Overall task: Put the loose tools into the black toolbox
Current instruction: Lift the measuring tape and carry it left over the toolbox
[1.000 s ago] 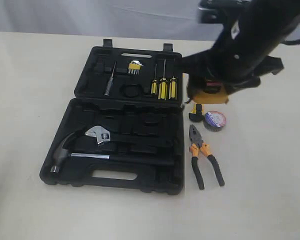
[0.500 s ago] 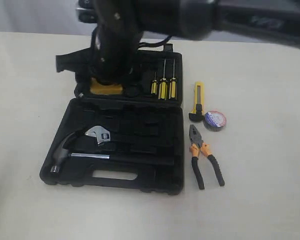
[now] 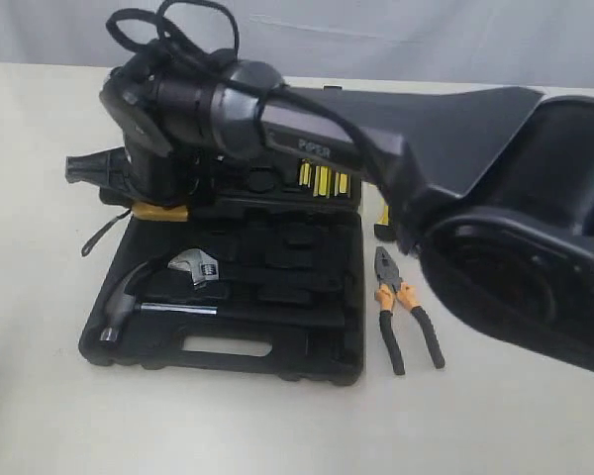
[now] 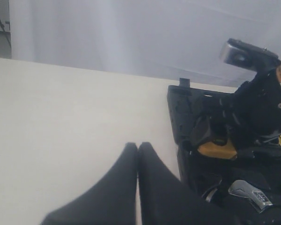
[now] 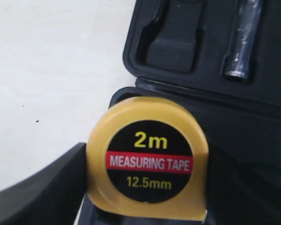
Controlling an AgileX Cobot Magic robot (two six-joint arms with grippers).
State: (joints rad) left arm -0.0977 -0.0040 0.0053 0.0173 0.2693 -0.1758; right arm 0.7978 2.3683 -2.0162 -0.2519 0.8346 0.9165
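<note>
The right jaws are closed on the yellow plastic tape measure with the round black "2m" label, and a dark finger is seen on each side of its case. The tape measure is held at the left edge of the open black moulded toolbox, near the hinge line between lid and base. Whether it touches the toolbox cannot be told, and it is not seated in a recess. The left jaws are pressed together and empty over the bare cream surface beside the toolbox.

Progress is judged as early, since no loose tool is seen stowed. The pliers with orange-and-black handles lie on the surface just right of the toolbox. Only the lower end of the yellow-and-black utility knife is seen past the right arm, which hides anything else there. The tape measure is to be released, and the pliers and utility knife remain to be stowed.
</note>
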